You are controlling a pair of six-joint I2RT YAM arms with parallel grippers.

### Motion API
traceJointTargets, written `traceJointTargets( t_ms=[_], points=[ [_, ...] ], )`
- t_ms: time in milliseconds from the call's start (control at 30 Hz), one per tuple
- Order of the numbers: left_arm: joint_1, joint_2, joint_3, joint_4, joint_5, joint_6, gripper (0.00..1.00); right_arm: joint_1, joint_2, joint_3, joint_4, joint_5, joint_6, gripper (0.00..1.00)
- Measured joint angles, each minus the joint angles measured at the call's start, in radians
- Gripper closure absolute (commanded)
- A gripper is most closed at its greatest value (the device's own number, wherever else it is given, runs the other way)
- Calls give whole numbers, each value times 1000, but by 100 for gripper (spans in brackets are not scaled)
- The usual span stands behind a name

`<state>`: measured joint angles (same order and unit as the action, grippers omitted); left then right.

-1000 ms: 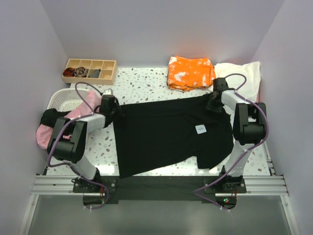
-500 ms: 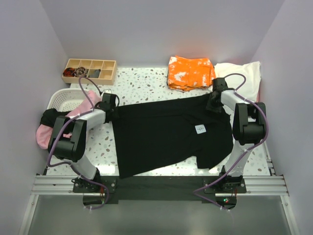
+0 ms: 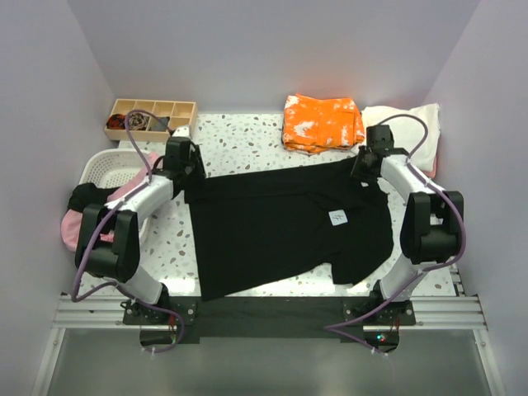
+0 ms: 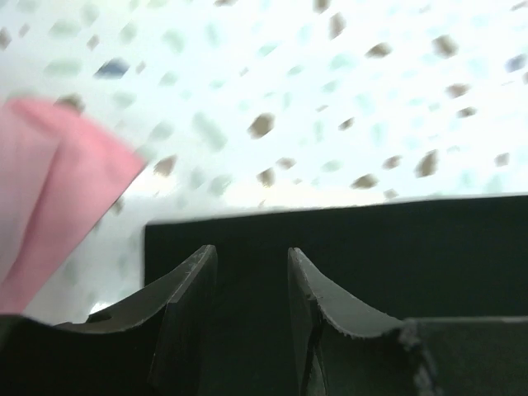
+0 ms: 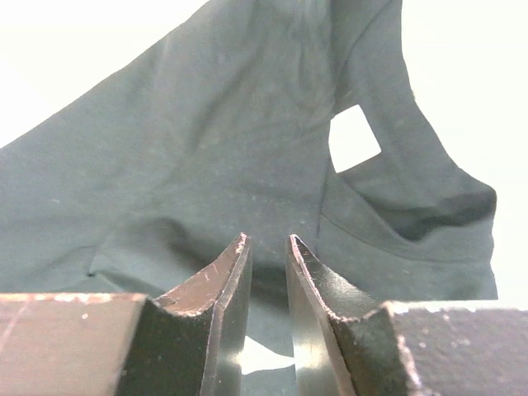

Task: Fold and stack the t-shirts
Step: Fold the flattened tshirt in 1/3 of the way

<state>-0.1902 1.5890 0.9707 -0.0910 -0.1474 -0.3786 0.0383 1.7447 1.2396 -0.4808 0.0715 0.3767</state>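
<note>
A large black t-shirt (image 3: 280, 223) lies spread flat on the speckled table, its small white label (image 3: 338, 217) facing up. My left gripper (image 3: 187, 175) hovers over its far left corner (image 4: 330, 239). The jaws (image 4: 249, 249) stand apart with only the flat cloth below them. My right gripper (image 3: 364, 171) is over the far right corner. Its fingers (image 5: 266, 239) stand a little apart above the black t-shirt (image 5: 206, 165) and hold nothing. A folded orange white-blotched shirt (image 3: 322, 122) and a cream shirt (image 3: 408, 128) lie at the back. A pink shirt (image 3: 76, 224) hangs from the basket.
A white slotted basket (image 3: 103, 165) stands at the left edge with dark cloth (image 3: 82, 198) draped over it. A wooden compartment tray (image 3: 153, 118) sits at the back left. Pink cloth (image 4: 58, 190) shows left of my left fingers. Purple walls enclose the table.
Both grippers have pulled back and up from the black shirt's far corners, the left one towards the back. The shirt lies as before.
</note>
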Motion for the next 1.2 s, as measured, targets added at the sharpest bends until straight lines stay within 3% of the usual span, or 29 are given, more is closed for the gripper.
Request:
traceJointTargets(
  t_ms=[200,467,767,1000,1200],
  points=[
    [0,65,31,168,208,-32,55,0,-45,37,3,64,0,71],
    [-32,284,32,277,383,-95,57,0,74,56,62,29,13,72],
    [-52,308,30,297,364,-100,57,0,328,241,68,1,14,73],
    [-24,348,127,204,289,-41,57,1,326,240,36,55,16,74],
    [59,473,336,102,226,42,57,1,229,106,21,77,16,74]
  ],
)
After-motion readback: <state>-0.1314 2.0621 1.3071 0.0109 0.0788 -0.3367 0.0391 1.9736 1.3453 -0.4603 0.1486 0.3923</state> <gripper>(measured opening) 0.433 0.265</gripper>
